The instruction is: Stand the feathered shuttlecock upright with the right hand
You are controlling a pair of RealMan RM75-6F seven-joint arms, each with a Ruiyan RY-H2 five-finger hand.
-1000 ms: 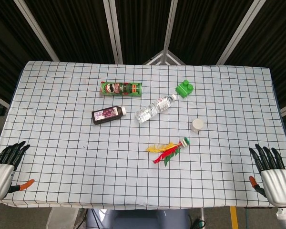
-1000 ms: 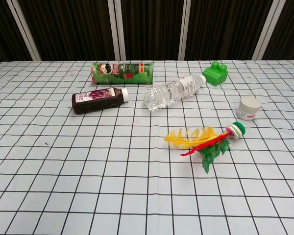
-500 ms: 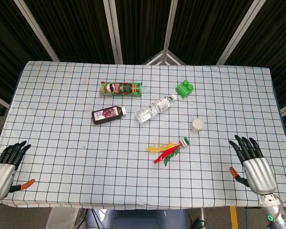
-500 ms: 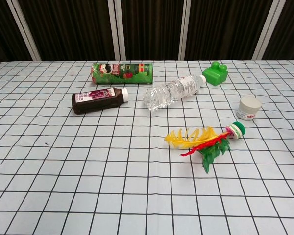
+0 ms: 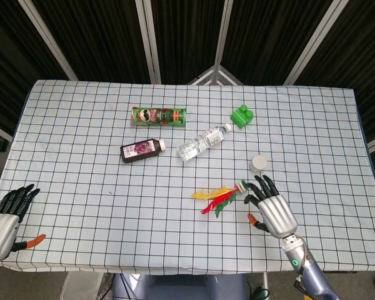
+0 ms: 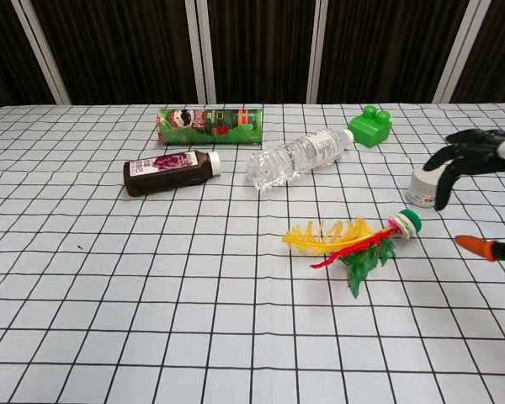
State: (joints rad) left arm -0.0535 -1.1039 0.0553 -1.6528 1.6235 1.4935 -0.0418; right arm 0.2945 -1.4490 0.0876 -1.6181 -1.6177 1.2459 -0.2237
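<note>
The right hand [image 5: 272, 209] hovered with its fingers [image 6: 454, 160] spread, just beside the base end of the feathered shuttlecock [image 5: 220, 195], which lay flat on the counter [image 5: 81, 125]. The small white jar [image 5: 259, 164] stood close behind the hand and the base, so the room on that side was narrow. The near side of the shuttlecock was bare cloth. The water bottle [image 5: 203, 142], the dark juice bottle [image 5: 142, 150], the green can [image 5: 159, 115] and the green toy [image 5: 242, 115] lay farther back, well apart from the feathers. The left hand [image 5: 6, 215] was at the far left edge.
</note>
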